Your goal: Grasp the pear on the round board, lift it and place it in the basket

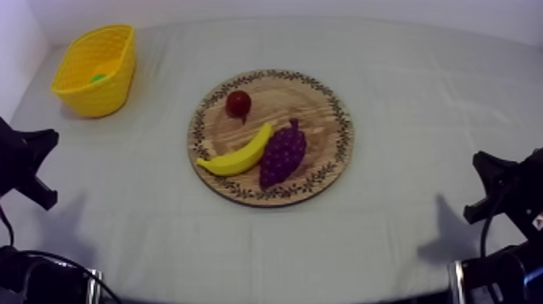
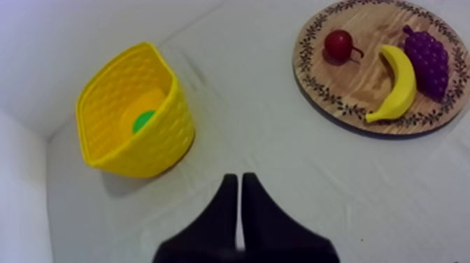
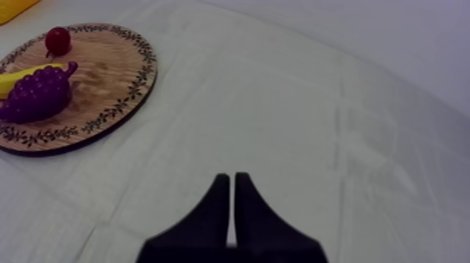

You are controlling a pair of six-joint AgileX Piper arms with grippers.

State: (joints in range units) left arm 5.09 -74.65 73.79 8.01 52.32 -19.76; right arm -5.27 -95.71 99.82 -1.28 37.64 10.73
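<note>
**Pear's in the basket, looks basically done**

The pear sits down inside the yellow basket, well away from the wooden board, which only has the banana, grapes and small red fruit on it. The left pincer and right pincer are both pinched to a narrow wedge, holding nothing, over bare desk. My guess is the drop step is finished and the next move is just parking the arms.

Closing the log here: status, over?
Left tool, right tool shut, empty. Pear in yellow basket, partly hidden. Banana, grapes, small red fruit on wooden board.
</note>
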